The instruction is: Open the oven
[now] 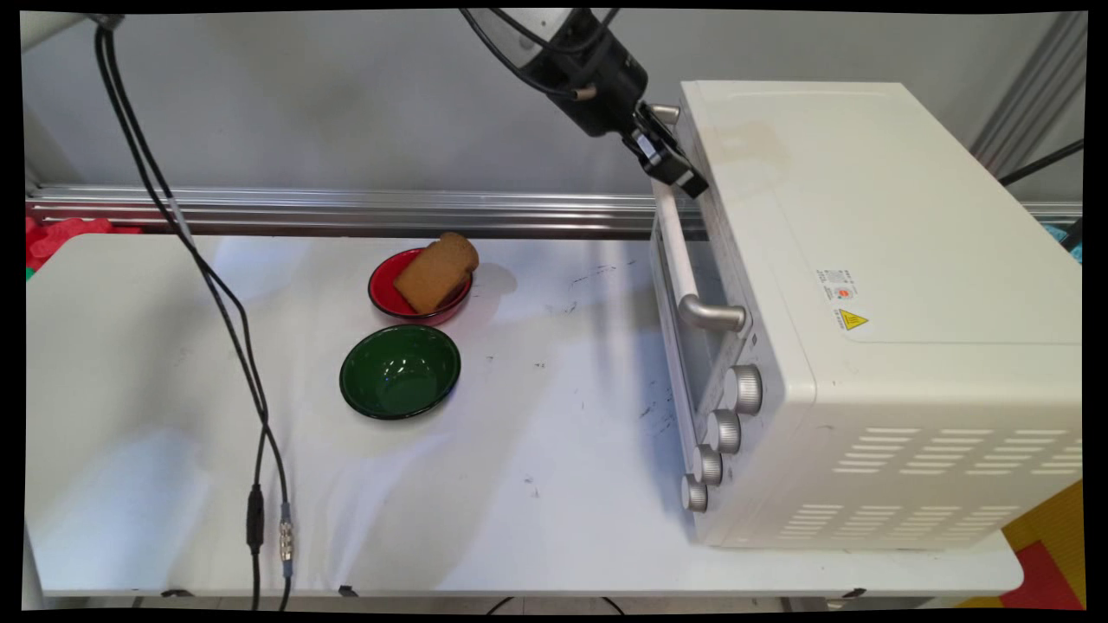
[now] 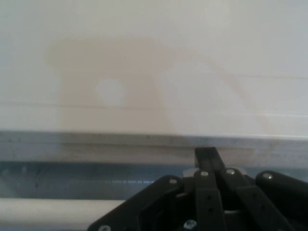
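The jaws are shut — in the hand view the black linkage shows at the bottom edge, and in the main view the gripper [image 1: 673,166] is dark and small at its tip. What we do see is the gripper pressed up against the far upper corner of the oven's [image 1: 866,311] front, right at the far end of the door handle [image 1: 684,260]. It is not actually holding the handle. In the hand view the handle [image 2: 53,211] runs as a pale bar across the lower left, with the oven's [image 2: 154,72] cream body filling everything above it.

The oven is white and stands on the right side of the white table [image 1: 519,484], its front turned to the left. Four silver knobs [image 1: 723,431] sit in a row at the near end of that front.

Well to the left of the oven lies a red bowl [image 1: 387,294] with a slice of brown bread [image 1: 435,271] leaning in it. Just beside it, on the near side, sits a green bowl [image 1: 400,370] — nothing in it that we can see. Black cables [image 1: 221,294] hang down over the table's left part.
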Motion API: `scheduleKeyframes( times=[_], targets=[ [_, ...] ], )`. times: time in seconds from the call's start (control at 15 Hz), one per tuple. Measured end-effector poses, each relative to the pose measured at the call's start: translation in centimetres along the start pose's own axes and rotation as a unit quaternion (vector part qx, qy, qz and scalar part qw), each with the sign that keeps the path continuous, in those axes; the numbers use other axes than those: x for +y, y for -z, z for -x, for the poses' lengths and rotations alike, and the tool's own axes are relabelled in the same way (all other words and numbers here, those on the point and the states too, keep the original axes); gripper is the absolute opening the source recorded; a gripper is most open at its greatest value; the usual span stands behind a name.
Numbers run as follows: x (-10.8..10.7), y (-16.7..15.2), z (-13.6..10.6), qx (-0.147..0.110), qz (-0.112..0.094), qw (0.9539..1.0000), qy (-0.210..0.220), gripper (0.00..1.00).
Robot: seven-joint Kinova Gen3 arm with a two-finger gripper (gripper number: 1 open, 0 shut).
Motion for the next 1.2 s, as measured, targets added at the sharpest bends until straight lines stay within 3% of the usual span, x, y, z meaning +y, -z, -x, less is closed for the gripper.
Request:
scheduleKeyframes(
  times=[0.6,1.2],
  targets=[
    [0.0,-1.0,2.5,-0.022,0.005,0.9995,-0.021,0.00],
    [-0.5,0.9,8.3,-0.071,0.022,0.9958,-0.052,0.00]
  ],
)
